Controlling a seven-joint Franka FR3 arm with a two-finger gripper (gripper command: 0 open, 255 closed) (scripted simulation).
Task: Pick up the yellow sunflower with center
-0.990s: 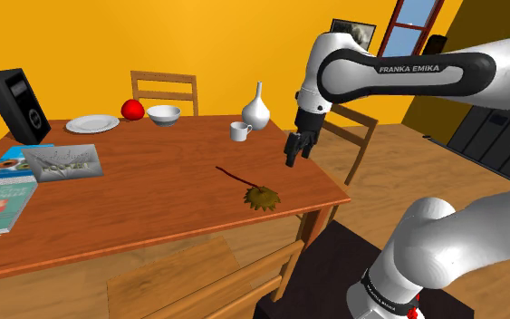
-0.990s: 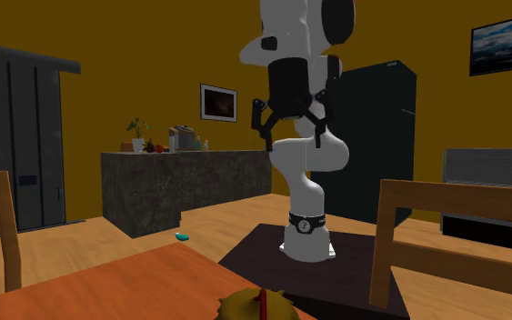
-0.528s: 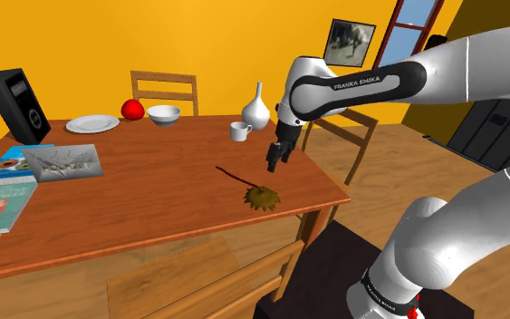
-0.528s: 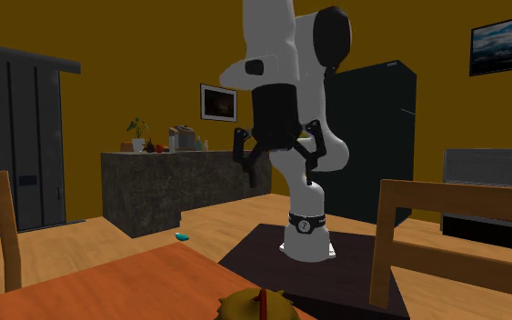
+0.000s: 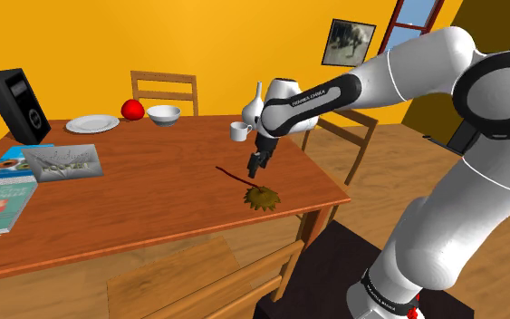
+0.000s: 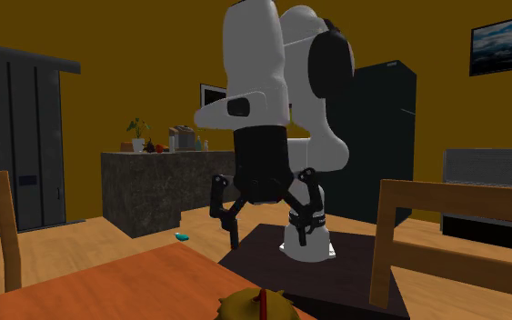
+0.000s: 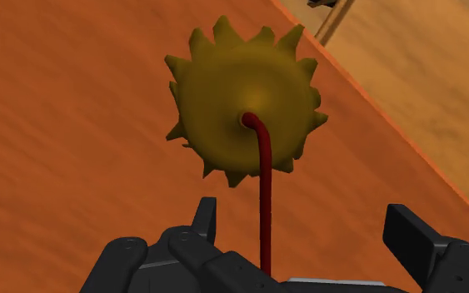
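Shoulder view, from the left edge: books (image 5: 4,186) and a black speaker (image 5: 10,104) sit at the table's (image 5: 153,217) left end. Next come a white plate (image 5: 92,123), a red ball (image 5: 133,110) and a white bowl (image 5: 163,114) along the back edge, in front of a wooden chair (image 5: 164,89). Right of centre, a white cup (image 5: 240,131) and a vase (image 5: 255,101) stand behind the gripper (image 5: 256,169), which hangs just above the dark red stem (image 5: 230,172). The dull yellow sunflower (image 5: 262,197) lies flat to its lower right, near the table's edge and apart from the cup. In the wrist view the fingers (image 7: 206,218) are spread wide, and the stem runs between them, touching neither.
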